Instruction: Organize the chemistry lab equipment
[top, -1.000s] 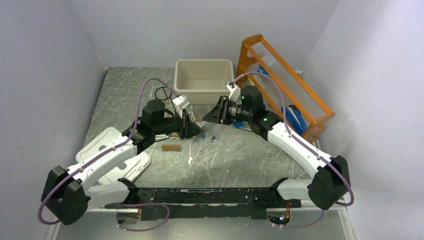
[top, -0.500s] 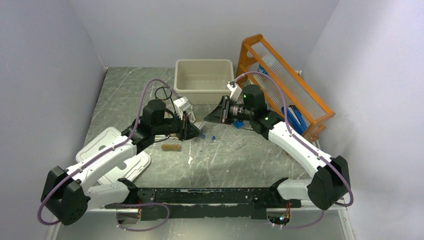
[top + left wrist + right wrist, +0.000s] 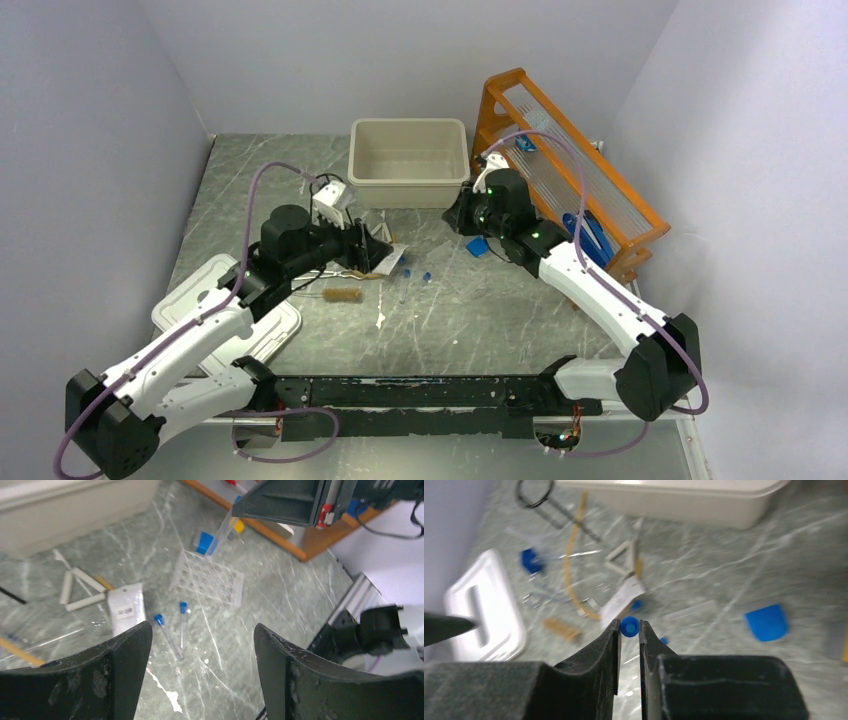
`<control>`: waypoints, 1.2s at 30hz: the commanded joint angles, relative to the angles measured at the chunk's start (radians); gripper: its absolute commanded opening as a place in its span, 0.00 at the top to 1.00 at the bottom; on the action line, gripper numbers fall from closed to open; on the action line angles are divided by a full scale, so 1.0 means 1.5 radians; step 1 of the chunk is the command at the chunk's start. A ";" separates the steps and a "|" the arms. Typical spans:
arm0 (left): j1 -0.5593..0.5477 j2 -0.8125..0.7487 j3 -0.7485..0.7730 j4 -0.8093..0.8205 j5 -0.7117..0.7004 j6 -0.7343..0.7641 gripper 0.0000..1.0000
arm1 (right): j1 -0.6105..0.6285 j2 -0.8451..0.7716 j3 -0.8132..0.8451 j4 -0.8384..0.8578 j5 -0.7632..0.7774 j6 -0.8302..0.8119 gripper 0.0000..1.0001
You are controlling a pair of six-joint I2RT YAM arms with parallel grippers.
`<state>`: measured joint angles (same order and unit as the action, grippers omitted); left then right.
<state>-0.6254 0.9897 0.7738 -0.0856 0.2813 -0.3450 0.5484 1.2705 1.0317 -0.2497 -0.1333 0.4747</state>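
My right gripper [image 3: 629, 625] is shut on a blue-capped tube [image 3: 629, 626], gripped just below its cap and held in the air; from the left wrist view the tube [image 3: 220, 532] hangs slanted from it. My left gripper [image 3: 202, 627] is open and empty, hovering over two blue-capped tubes [image 3: 167, 635] lying on the table. Beside them lie a white packet [image 3: 125, 609] and a white triangle [image 3: 80, 587]. A brown-bristled brush [image 3: 343, 294], a tan rubber tube [image 3: 571, 570] and a black wire ring [image 3: 534, 490] lie left of centre.
The beige tub [image 3: 408, 160] stands at the back, the orange rack [image 3: 570, 170] at the right. The white lid [image 3: 180, 300] lies at the near left. A clear tube rack [image 3: 207, 582] and a flat blue piece [image 3: 477, 246] lie mid-table.
The two grippers met over the table. My right gripper closed on the tube, my left opened, let it go and drew back left. The right swung away to the right with the tube.
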 commanded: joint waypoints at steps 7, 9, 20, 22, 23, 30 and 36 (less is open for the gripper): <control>-0.002 -0.019 -0.002 -0.032 -0.138 -0.013 0.22 | 0.093 0.022 -0.078 0.121 0.440 -0.146 0.87; -0.002 -0.009 0.001 -0.035 -0.134 -0.013 0.23 | 0.099 0.032 -0.111 0.172 0.455 -0.153 0.87; -0.002 0.009 -0.002 -0.030 -0.121 -0.013 0.23 | 0.107 0.063 -0.191 0.292 0.425 -0.142 0.88; -0.002 0.008 -0.003 -0.030 -0.124 -0.014 0.23 | 0.106 0.058 -0.208 0.317 0.411 -0.141 0.88; -0.002 0.008 -0.003 -0.030 -0.126 -0.014 0.23 | 0.107 0.059 -0.210 0.324 0.409 -0.140 0.88; -0.002 0.010 -0.005 -0.033 -0.128 -0.015 0.23 | 0.107 0.087 -0.224 0.352 0.407 -0.136 0.88; -0.002 0.009 -0.008 -0.034 -0.130 -0.017 0.23 | 0.106 0.102 -0.239 0.363 0.408 -0.134 0.88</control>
<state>-0.6254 1.0100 0.7731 -0.1326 0.1081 -0.3641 0.7044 1.4059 0.6922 0.2470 0.4667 0.2657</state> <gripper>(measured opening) 0.768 0.187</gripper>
